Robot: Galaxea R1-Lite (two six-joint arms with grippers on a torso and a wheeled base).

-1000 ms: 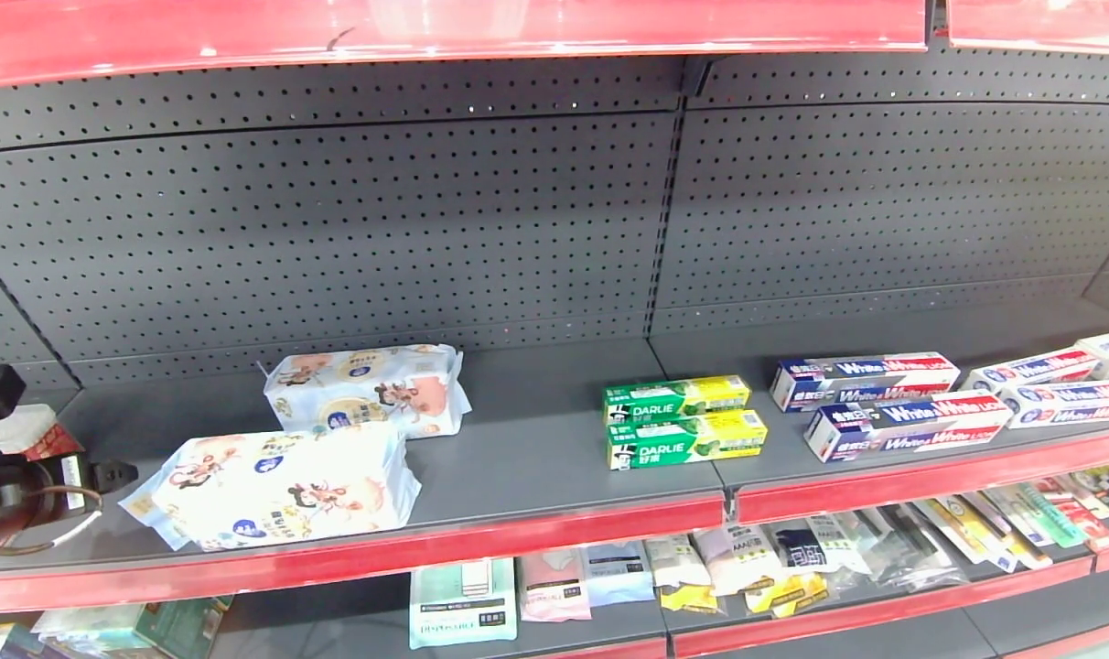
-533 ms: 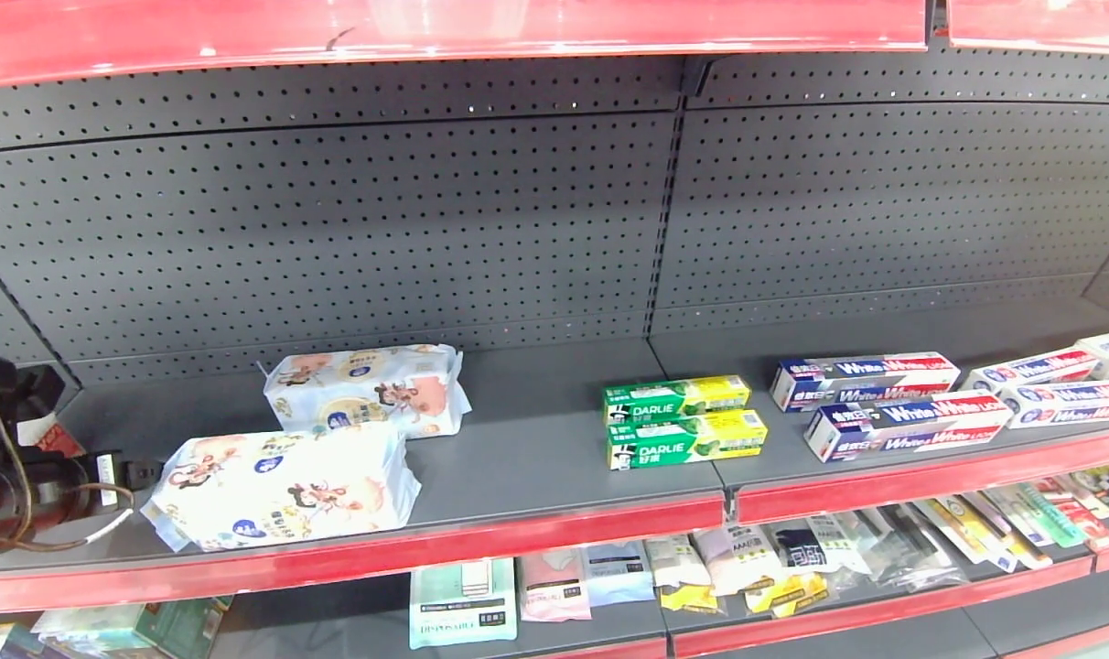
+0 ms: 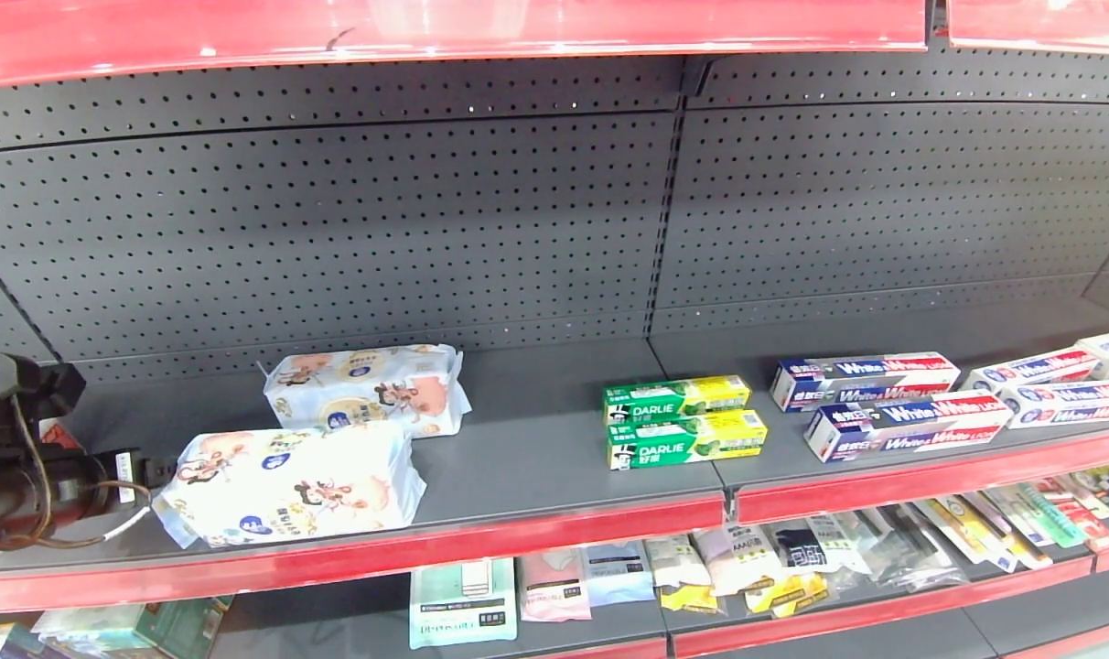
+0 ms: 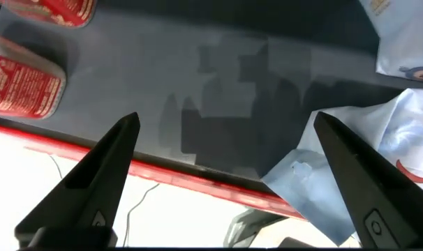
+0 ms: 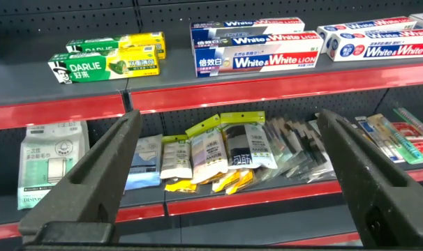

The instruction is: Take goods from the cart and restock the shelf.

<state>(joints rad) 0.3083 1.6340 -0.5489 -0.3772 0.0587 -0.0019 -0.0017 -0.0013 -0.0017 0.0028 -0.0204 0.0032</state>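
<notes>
1. Fingers of your left gripper (image 4: 225, 118) stand wide apart and empty over the front edge of the shelf (image 3: 536, 458), just beside the near tissue pack (image 3: 289, 485).
2. Your right gripper (image 5: 227, 115) is spread too, holding nothing.
3. Farther back on the shelf lies a second tissue pack (image 3: 367, 389).
4. Placing isn't done yet; the left gripper is pushing the near pack to the right, and the next move is probably to keep pushing it that way.

A dark grey metal shelf (image 3: 536, 458) with a red front strip is carrying two soft pale-blue plastic packs printed with cartoons. The front pack (image 3: 289, 485) is lying along the red strip and the rear pack (image 3: 367, 389) is sitting just behind it. Near the middle, two green-and-yellow cardboard boxes (image 3: 685, 437) are lying side by side. Blue, white and red cartons (image 3: 907, 426) are lying further right.
</notes>
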